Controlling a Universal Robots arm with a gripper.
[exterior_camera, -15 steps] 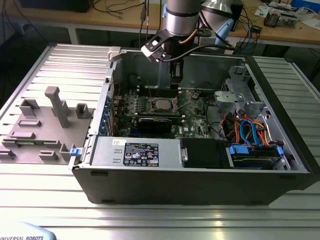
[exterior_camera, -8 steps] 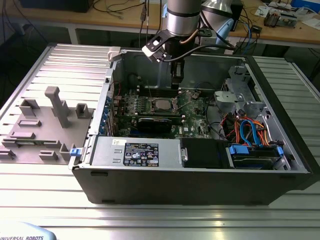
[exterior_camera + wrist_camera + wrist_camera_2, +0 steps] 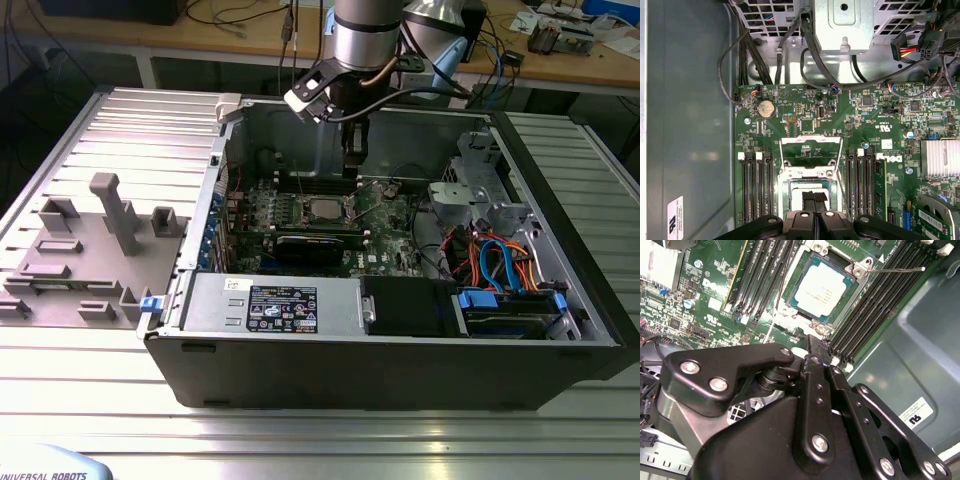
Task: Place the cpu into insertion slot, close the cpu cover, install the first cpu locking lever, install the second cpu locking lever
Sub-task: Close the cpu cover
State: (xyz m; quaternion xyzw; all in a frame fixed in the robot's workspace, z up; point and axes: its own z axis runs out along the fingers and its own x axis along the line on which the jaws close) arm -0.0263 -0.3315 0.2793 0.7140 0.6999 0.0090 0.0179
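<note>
Above the cpu (image 3: 821, 289) in the insertion slot (image 3: 788, 300), the tool (image 3: 815, 196) hangs vertical, closed.

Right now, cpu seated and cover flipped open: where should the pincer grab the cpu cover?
Grip the cpu cover by its free cross-bar, the edge farthest from the seated cpu. It is a thin windowed frame swung open off its hinge, so that bar is most exposed. Likely come from above, pincer straddling the bar.

cpu (image 3: 820, 289) in insertion slot (image 3: 790, 300); cpu cover (image 3: 811, 140) open.
</note>
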